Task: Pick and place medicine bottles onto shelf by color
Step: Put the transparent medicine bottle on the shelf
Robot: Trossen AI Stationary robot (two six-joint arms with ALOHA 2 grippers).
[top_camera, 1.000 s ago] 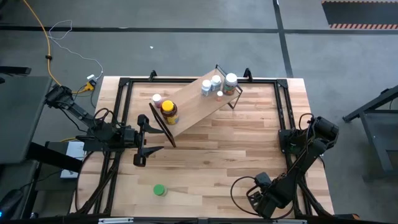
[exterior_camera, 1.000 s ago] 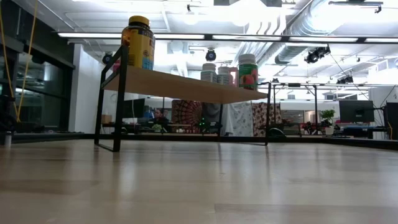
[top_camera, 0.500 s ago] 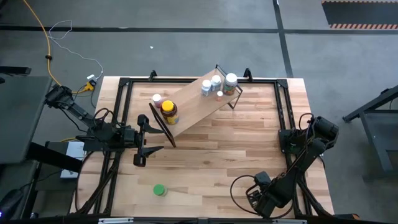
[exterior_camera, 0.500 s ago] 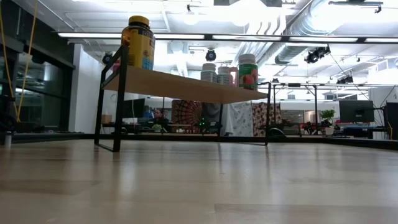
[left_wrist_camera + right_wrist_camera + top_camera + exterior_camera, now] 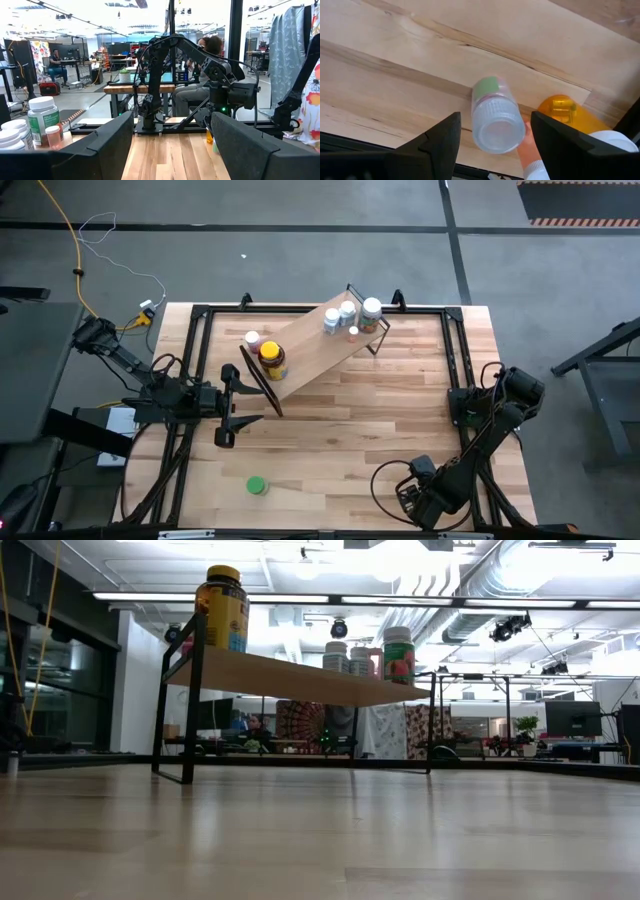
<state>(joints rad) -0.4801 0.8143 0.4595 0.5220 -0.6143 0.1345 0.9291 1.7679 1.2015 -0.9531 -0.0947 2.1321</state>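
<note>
Nothing differs from a second ago. Shelf, a light-wood board on black wire ends, sits toward the table's 12 o'clock, bearing amber jar and white bottles. Left gripper open, empty; right gripper open above a clear bottle.

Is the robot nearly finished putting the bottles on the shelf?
Partly. The amber jar and white-capped bottles stand on the shelf. Nothing is in hand: the left gripper and right gripper are open. Still left: the green bottle on the table, plus the clear bottle and orange bottle below the right gripper.
</note>
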